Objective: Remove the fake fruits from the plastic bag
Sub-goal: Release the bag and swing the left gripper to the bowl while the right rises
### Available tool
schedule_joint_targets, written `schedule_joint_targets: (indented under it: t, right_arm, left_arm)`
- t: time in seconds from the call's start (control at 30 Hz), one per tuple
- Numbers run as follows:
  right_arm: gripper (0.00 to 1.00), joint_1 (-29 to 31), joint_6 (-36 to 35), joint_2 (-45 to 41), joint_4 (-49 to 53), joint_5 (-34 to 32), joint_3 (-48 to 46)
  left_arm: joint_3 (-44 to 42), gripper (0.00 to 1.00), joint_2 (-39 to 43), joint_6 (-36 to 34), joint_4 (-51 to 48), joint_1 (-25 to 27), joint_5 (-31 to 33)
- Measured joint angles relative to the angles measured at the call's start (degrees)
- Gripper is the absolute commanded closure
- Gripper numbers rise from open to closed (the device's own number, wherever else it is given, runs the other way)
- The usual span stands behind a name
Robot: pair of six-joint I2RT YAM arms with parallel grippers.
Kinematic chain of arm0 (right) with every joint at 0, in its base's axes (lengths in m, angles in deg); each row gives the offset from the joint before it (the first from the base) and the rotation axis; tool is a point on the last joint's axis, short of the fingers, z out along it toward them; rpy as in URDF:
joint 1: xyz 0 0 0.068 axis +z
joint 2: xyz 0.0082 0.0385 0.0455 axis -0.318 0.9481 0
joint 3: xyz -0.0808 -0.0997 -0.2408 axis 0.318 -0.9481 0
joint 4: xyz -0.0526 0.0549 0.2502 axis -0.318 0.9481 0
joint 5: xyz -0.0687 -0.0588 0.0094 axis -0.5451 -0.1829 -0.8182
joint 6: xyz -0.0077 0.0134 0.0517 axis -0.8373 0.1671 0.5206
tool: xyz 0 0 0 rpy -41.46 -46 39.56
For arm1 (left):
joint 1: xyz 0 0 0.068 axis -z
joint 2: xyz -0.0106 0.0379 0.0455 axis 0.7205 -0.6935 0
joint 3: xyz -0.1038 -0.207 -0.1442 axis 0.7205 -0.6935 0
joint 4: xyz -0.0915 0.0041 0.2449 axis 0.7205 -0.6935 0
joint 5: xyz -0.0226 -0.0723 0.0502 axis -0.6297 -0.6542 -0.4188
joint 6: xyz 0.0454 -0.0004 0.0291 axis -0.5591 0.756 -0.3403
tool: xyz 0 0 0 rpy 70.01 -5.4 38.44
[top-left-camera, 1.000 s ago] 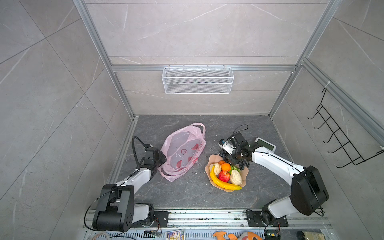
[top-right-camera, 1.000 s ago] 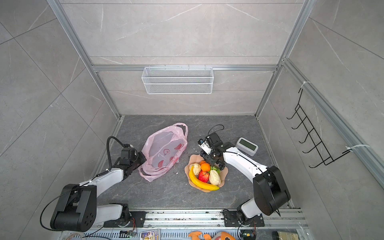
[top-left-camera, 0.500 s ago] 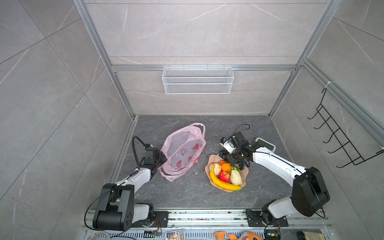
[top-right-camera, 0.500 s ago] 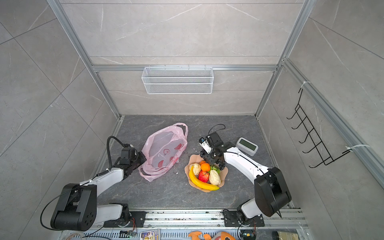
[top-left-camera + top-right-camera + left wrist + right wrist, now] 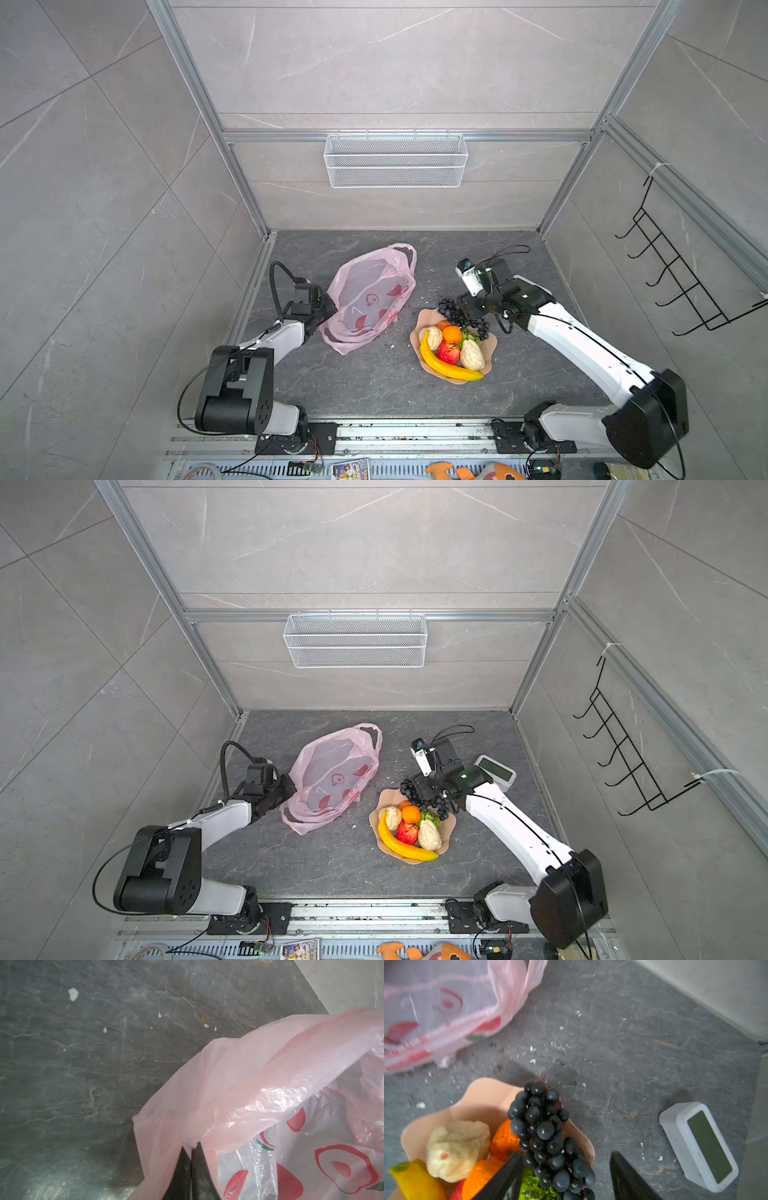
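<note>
Top views both show the dark stone-look surface [image 5: 374, 386] with the plastic bag [image 5: 370, 295] lying slack and fairly flat on its left half, loop handles toward the back wall. Nothing fruit-shaped shows through the pale pink film, only its red printed marks, though the crumpled folds along the near edge could hide something small. To the right of the bag and clear of it sits the peach dish [image 5: 424, 319], which carries what looks like the whole set. The banana [image 5: 444, 365] lies along the near rim. The grape bunch [image 5: 546, 1130] is draped over the far rim with its top end hanging outside. Between them sit two cream lumpy pieces [image 5: 471, 355], the apple [image 5: 448, 351], two tangerines [image 5: 451, 333] and the green leafy piece [image 5: 469, 336]. The left wrist view shows the left fingers [image 5: 200, 1176] pressed together on a fold of the bag's edge, pinning the film between them. The right wrist view shows the right fingers [image 5: 627, 1178] standing well apart at the lower end of the grapes, one close against the bunch and the other clear of it, gripping nothing. Judged from this, the emptying is as good as finished. What seems left is to lift the right arm away from the dish, make sure no piece sits in the bag's folds, and free the bag.
</note>
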Motion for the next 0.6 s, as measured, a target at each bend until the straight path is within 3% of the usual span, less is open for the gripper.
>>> schedule_joint_targets:
  t: [0.13, 0.33, 0.6]
  right_arm:
    - [0.18, -0.3, 6.4, -7.6, -3.2, -1.8, -1.7]
    - [0.19, -1.3, 17.3, -12.2, -3.3, -5.7, -4.4]
    - [0.13, -1.3, 26.5, -23.3, -4.6, -7.1, -17.0]
  left_arm:
    - [8.6, 1.0, -5.2, -0.9, -2.4, 1.1, -1.3]
    - [24.2, 1.0, -14.5, -3.1, -7.1, 5.2, -1.6]
    - [51.7, 1.0, -31.0, -9.2, -17.1, 10.4, -2.9]
